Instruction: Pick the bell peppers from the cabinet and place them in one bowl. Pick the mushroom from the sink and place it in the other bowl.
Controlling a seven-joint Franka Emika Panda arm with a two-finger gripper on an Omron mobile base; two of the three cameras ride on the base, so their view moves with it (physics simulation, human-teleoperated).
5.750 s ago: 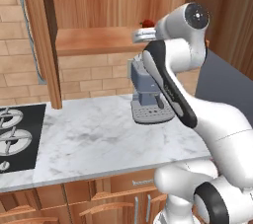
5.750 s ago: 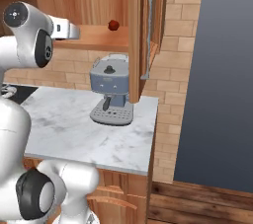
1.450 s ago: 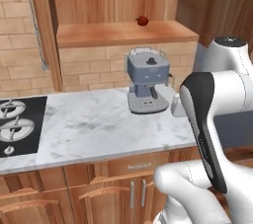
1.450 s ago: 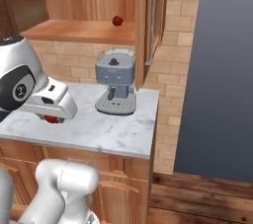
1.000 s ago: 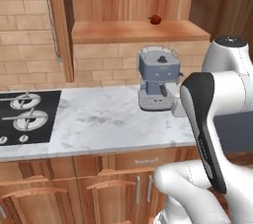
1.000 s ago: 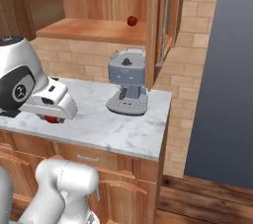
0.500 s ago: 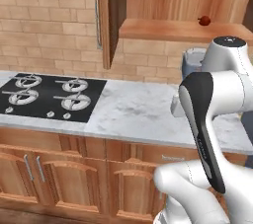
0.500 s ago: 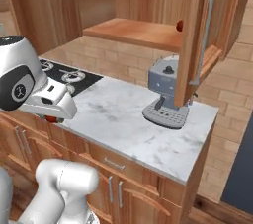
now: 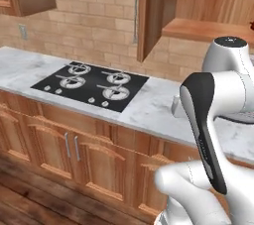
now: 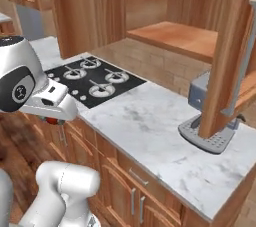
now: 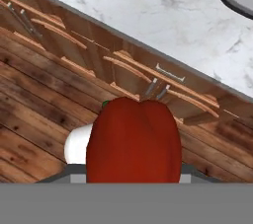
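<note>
A glossy red bell pepper (image 11: 133, 141) sits between my gripper's jaws and hides the fingertips in the hand view; a bit of its green stem shows at its upper left. In the right base view my gripper (image 10: 51, 119) hangs low in front of the counter edge, shut on that pepper, with a sliver of red under the hand. The cabinet (image 9: 208, 28) stands open up on the wall, its door (image 10: 227, 61) swung out over the counter and a second red pepper still on its plank shelf (image 10: 175, 38). The bowls, the sink and the mushroom are out of view.
A black stovetop (image 9: 92, 83) lies in the marble counter (image 10: 150, 121). A grey coffee machine (image 10: 210, 131) stands partly behind the cabinet door. Wooden drawers and doors (image 9: 74, 144) run below the counter, above a plank floor (image 11: 34, 119).
The whole picture has shifted: the base has turned to the left, bringing the stovetop into view and pushing the coffee machine off right. The gripper still holds the pepper low.
</note>
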